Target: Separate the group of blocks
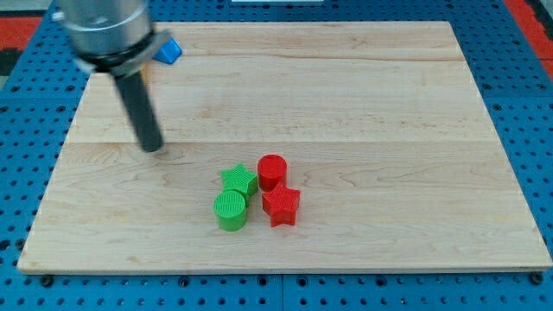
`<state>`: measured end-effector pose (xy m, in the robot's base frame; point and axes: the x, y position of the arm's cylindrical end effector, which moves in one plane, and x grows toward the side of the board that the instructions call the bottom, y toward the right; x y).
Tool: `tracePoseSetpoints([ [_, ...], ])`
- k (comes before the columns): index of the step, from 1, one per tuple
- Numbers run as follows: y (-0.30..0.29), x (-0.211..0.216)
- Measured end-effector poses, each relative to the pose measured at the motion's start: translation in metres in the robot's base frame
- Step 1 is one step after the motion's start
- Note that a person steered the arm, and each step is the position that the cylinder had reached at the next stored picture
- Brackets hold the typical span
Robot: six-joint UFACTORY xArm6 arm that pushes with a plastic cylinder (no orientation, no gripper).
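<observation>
Four blocks sit bunched together on the wooden tabletop, a little below its middle and toward the view's bottom. Two are green and two are red. The green star is at the group's upper left, and the green cylinder stands just below it, the two touching or nearly so. The red cylinder is at the group's upper right, just beside the green star, and the red star lies directly below it, close against it. A narrow gap seems to run between the green pair and the red pair, though at this size it is hard to tell whether the neighbours actually touch.

My tip is moving at or just above the tabletop, to the view's upper left of the group, well apart from all four blocks, with the green star the nearest of them. The rod ends plainly, with no fingers to spread or press together.

One more block, blue, peeks out near the tabletop's upper left corner, partly hidden behind the arm's grey body; its shape cannot be made out.
</observation>
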<state>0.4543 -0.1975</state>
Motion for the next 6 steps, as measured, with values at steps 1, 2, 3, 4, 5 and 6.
tracePoseSetpoints([
  [1,-0.082,-0.016],
  [2,-0.107,-0.071],
  [3,-0.100,-0.138],
  [4,-0.081,-0.187],
  [5,-0.028,-0.206],
  [6,0.035,-0.163],
])
